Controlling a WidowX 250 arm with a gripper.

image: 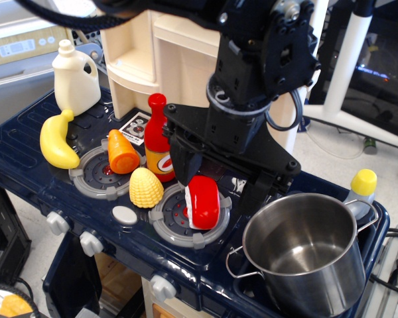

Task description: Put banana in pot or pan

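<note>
The yellow banana (58, 140) lies at the left end of the dark blue toy stove (16, 149), next to the left burner. The shiny steel pot (304, 255) with wire loop handles stands empty at the right front corner. My black gripper (219, 177) hangs over the middle of the stove, between banana and pot. Its fingers are spread wide, one at the left (181, 159) and one at the right (260, 192). It holds nothing. A red-and-white toy (203, 202) lies on the burner just below it.
A bumpy yellow corn cob (146, 187), an orange carrot (123, 153) and a red sauce bottle (158, 139) stand between the banana and my gripper. A white jug (75, 78) stands behind the banana. A yellow-capped bottle (362, 187) stands behind the pot.
</note>
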